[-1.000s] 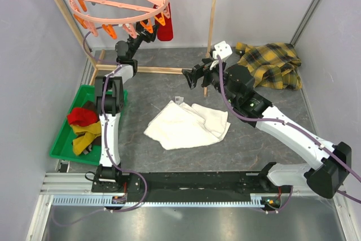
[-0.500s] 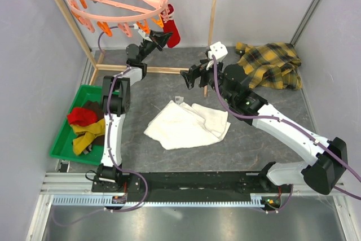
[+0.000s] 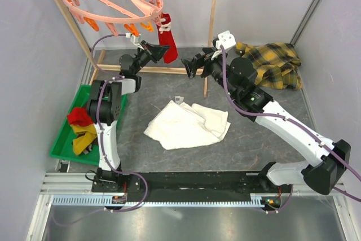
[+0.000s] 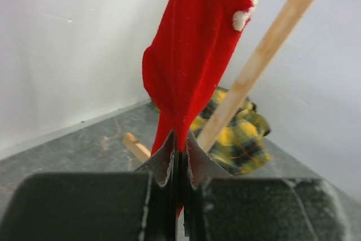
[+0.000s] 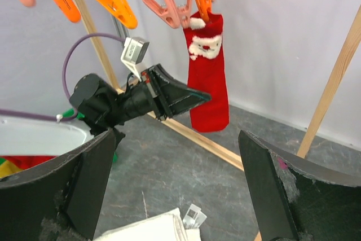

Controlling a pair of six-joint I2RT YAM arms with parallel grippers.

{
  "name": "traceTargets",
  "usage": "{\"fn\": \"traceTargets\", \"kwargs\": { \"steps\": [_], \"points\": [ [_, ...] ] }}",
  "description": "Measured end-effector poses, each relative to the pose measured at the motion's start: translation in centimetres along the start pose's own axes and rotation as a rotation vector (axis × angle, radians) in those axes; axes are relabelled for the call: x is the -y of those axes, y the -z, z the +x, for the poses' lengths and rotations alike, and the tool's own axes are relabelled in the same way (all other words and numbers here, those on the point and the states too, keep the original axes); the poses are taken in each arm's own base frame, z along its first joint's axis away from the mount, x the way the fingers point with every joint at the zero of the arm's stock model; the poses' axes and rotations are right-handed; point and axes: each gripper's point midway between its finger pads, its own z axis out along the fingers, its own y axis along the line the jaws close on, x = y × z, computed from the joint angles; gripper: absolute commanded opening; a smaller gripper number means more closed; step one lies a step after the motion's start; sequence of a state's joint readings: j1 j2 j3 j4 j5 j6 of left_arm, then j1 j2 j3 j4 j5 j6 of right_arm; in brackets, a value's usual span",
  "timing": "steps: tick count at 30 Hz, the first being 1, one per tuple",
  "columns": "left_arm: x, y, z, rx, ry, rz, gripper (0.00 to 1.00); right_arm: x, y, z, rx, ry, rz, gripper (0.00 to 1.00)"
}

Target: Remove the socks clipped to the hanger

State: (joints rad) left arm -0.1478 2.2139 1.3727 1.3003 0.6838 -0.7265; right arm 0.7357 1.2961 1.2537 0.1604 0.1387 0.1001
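The salmon-pink hanger (image 3: 161,8) hangs tilted at the back left, with its pink and orange clips (image 5: 115,5) dangling. One red sock (image 3: 166,40) with white trim is clipped at the hanger's right edge. My left gripper (image 3: 162,52) is shut on that red sock's lower part (image 4: 192,55), and the fabric is pinched between the closed jaws (image 4: 179,139). My right gripper (image 3: 192,67) is wide open just right of the sock and holds nothing (image 5: 176,139). Red (image 3: 82,117) and mustard (image 3: 84,136) socks lie in the green tray (image 3: 59,146).
A white towel (image 3: 186,122) lies mid-table with a small tag (image 3: 179,99) beside it. A yellow-black plaid shirt (image 3: 271,63) sits at the back right. The wooden rack's upright (image 3: 211,21) and floor bar (image 5: 208,142) stand close behind the sock.
My left gripper moved to the right and closed on the red sock's lower part. The hanger has tilted and swung left. My right gripper moved up closer to the sock.
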Motion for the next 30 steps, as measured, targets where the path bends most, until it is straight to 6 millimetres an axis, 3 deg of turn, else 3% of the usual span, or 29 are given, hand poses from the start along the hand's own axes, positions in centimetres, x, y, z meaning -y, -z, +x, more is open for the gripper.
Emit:
{"fn": "traceTargets", "kwargs": {
  "steps": [9, 18, 25, 30],
  "points": [
    [6.5, 1.7, -1.9, -0.007, 0.095, 0.037, 0.02, -0.1, 0.0, -1.9, 0.026, -0.011, 0.000, 0.98],
    [11.6, 4.9, -2.9, -0.012, 0.124, 0.046, 0.02, -0.8, -0.8, -6.7, 0.094, -0.017, -0.032, 0.98],
    [14.6, 7.0, -4.0, 0.000, 0.120, 0.057, 0.02, -1.0, -3.6, -10.1, 0.122, -0.035, -0.054, 0.96],
    [16.1, 7.7, -4.8, 0.012, 0.130, 0.073, 0.02, 0.3, -5.9, -9.7, 0.086, -0.056, -0.066, 0.92]
  ]
}}
